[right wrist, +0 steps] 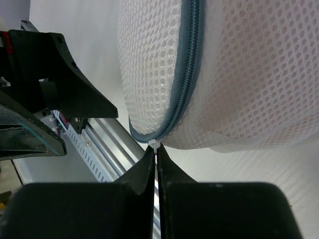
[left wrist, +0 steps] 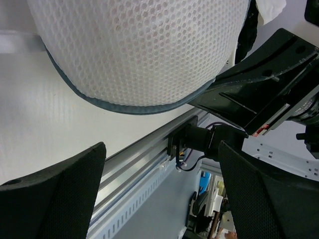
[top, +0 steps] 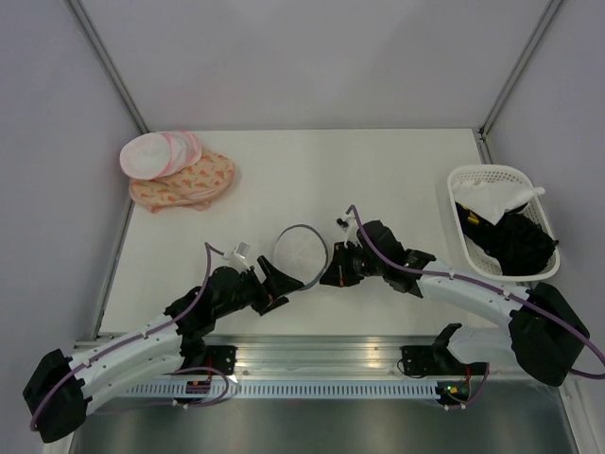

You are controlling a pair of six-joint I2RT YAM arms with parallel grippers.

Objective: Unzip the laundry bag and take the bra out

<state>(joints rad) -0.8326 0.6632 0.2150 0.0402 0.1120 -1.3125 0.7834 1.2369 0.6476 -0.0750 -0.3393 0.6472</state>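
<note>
The laundry bag [top: 301,251], a round white mesh pouch with a grey-blue zipper rim, lies at the table's near middle. In the right wrist view the laundry bag [right wrist: 239,74] fills the top, its zipper [right wrist: 187,74] closed. My right gripper [right wrist: 155,152] is shut on the white zipper pull [right wrist: 154,145] at the bag's edge; it also shows in the top view [top: 333,274]. My left gripper [top: 274,288] is open and empty just beside the bag's near-left edge [left wrist: 139,50]. A faint pink shows through the mesh; the bra itself is hidden.
A white basket [top: 487,172] with black garments and a white cloth stands at the right. Stacked white rounds with pink edges [top: 151,156] lie on an orange-patterned peach cloth [top: 189,182] at the back left. A metal rail [top: 312,355] runs along the near edge.
</note>
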